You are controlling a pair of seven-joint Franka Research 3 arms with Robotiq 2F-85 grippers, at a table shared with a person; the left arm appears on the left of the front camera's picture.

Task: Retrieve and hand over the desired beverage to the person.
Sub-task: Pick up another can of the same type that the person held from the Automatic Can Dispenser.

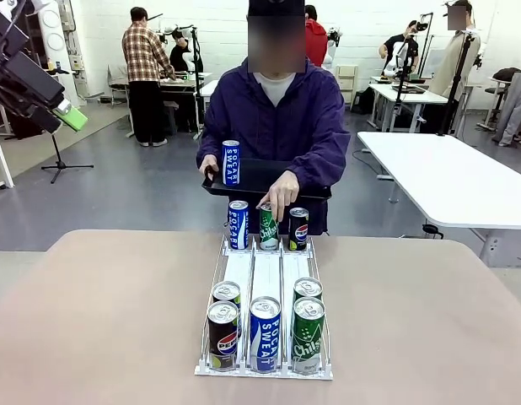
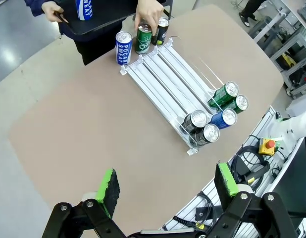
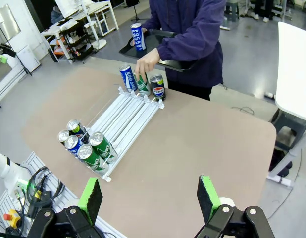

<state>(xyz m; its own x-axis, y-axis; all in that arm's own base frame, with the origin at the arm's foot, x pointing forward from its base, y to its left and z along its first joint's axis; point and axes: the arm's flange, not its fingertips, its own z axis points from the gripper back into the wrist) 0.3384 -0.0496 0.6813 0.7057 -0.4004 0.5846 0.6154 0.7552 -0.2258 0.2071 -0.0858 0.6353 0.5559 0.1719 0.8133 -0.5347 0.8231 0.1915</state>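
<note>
Looks like the choosing step to me, nothing's been grabbed yet. The person (image 1: 281, 118) is at the far side of the tabletop (image 1: 100, 321), holding a black tray (image 1: 260, 179) with a Pocari (image 1: 231, 162) standing on it. Their free hand (image 1: 281, 192) sits on top of the green can (image 1: 268, 228) at the far end of the rack (image 1: 265, 274), in the middle lane. I'd read that as "green, please", but that's a guess. Both pincers are empty and spread wide: the left pincer (image 2: 168, 186) and the right pincer (image 3: 149, 197) hang high above the tabletop, well apart from every can. There's a matching near green (image 1: 308, 333) at the rack's near end, right lane, front, just beside a blue can. Next move, I reckon: one arm drops onto that one, closes on it without bumping its neighbours, lifts it out and takes it across to the person.
</note>
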